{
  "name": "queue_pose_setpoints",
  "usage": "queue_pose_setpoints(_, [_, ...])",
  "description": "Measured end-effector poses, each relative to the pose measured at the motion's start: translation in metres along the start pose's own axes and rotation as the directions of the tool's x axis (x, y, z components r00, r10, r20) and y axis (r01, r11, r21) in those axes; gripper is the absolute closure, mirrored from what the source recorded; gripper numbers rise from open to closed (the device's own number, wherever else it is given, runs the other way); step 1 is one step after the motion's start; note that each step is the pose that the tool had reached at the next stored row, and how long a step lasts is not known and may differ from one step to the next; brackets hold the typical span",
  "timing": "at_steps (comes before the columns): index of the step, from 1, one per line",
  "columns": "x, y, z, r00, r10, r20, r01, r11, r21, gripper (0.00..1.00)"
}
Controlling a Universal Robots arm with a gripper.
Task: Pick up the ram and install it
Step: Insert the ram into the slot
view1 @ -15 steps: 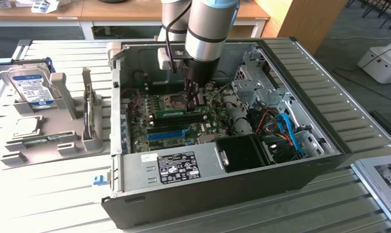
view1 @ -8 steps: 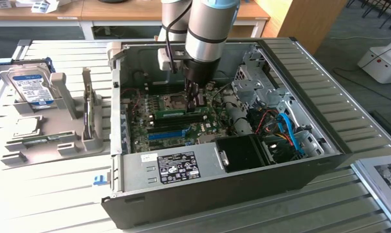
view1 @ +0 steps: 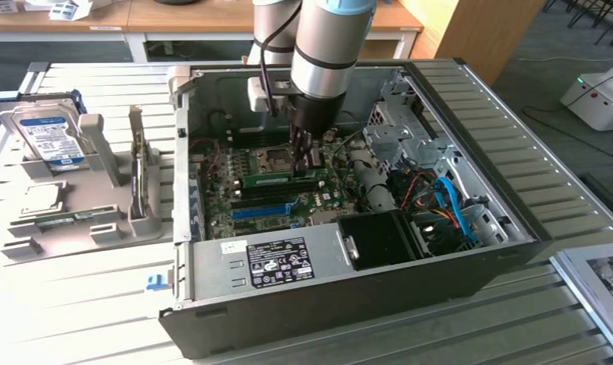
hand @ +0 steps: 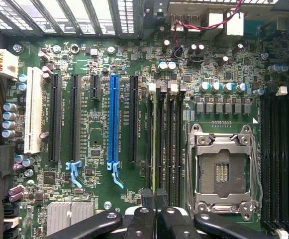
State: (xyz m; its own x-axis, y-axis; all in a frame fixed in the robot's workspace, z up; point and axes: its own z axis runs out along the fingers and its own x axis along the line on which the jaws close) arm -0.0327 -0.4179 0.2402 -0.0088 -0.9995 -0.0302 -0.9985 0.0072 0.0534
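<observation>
Gripper (hand: pixel 154 199): fingers drawn close together, pinching the top edge of the ram (hand: pixel 156 139) at its near end. The ram stands on edge, directly under the fingertips and running straight away from them, in or just over a memory slot; whether it is fully seated cannot be told. Beside the gripper, touching nothing, lies the empty processor socket (hand: pixel 223 169); on the ram's far side stands a blue slot (hand: pixel 114 119). Judgement: the ram is light, thin, stiff and brittle, and is best held by its bare long edges, off the chips. The open computer case (view1: pixel 337 312) around the gripper holds the motherboard (hand: pixel 99 64), a power supply (view1: pixel 271 258) and loose cables (view1: pixel 454 201). Well away, the grey stand (view1: pixel 27 247) holds a hard drive (view1: pixel 45 133) and a processor chip (view1: pixel 41 199).
</observation>
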Motion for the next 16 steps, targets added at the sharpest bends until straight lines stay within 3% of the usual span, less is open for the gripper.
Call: queue_pose_setpoints(16, [0.0009, -0.0002, 0.003, 1.0, 0.0, -0.0001, 0.0, 1.0, 0.0, 0.88])
